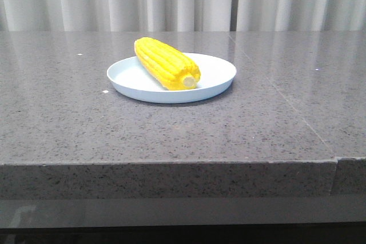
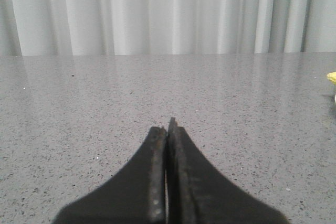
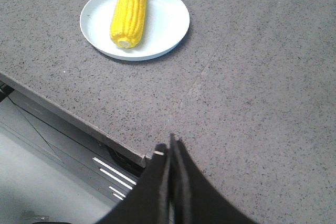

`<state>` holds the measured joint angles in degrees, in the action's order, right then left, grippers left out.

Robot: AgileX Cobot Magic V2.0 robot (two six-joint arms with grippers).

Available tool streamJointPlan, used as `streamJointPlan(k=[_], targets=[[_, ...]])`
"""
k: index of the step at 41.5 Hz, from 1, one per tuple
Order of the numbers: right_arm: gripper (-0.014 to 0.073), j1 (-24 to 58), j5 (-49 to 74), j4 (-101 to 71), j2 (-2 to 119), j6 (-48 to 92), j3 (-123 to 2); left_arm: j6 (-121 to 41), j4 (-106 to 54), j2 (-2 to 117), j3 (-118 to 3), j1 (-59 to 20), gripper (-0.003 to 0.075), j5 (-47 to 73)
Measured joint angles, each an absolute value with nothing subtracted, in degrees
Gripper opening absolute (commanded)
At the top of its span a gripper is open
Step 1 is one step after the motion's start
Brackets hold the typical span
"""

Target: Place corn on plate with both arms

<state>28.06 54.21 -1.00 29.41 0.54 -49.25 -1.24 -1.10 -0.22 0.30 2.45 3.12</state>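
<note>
I judge the placing done: the bright yellow kernelled corn cob point(image 1: 166, 63) lies across the round pale blue-white plate point(image 1: 220, 75) on the speckled grey stone bench point(image 1: 68, 124), well ahead of my right hand point(image 3: 170, 145). Both black hands, left point(image 2: 168, 129) included, are closed and empty. Next I only need to hold clear. No writing is readable.
</note>
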Motion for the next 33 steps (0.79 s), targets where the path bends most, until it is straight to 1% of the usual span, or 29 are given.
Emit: streamJointPlan(k=[24,29,33], targets=[[-0.0067,27.74,54.0,-0.77,28.87,0.54,-48.37,-1.24,-1.1,-0.22,0.3,2.45,-0.002,3.02],[-0.0067,23.64,52.16,-0.77,25.77,0.54,-45.39,-1.24,-1.1,-0.22,0.3,2.45,-0.002,3.02],[-0.0067,18.88,46.51,-0.77,21.32,0.54,-40.82,-1.24,-1.1,-0.22,0.3,2.45,-0.002,3.02]])
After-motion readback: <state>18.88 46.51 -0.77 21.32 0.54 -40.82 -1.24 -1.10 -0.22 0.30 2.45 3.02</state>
